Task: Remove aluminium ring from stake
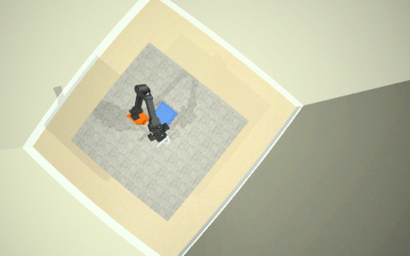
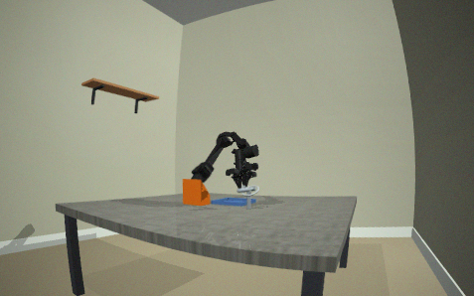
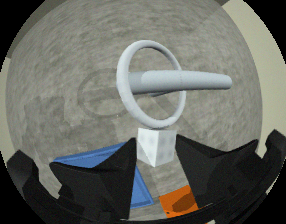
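Right at the fingertips, the gripper (image 1: 160,137) (image 2: 242,186) (image 3: 155,140) is clamped partway open on the pale, block-like tab (image 3: 155,147). Just beyond it, the ring (image 2: 258,190) (image 3: 122,75) stands tilted at cross-bar height, well above the table (image 1: 149,172) (image 2: 198,219) (image 3: 39,70). The cross-bar (image 2: 242,190) (image 3: 204,80) shows across the ring's opening, one end reaching past its rim; whether they touch, I cannot tell. Below is the upright stake (image 2: 248,202). Near the stake lies the blue tray (image 1: 166,112) (image 2: 229,202) (image 3: 140,190), with the ring outside it, and farther out sits the orange base (image 1: 142,120) (image 2: 192,193) (image 3: 170,204).
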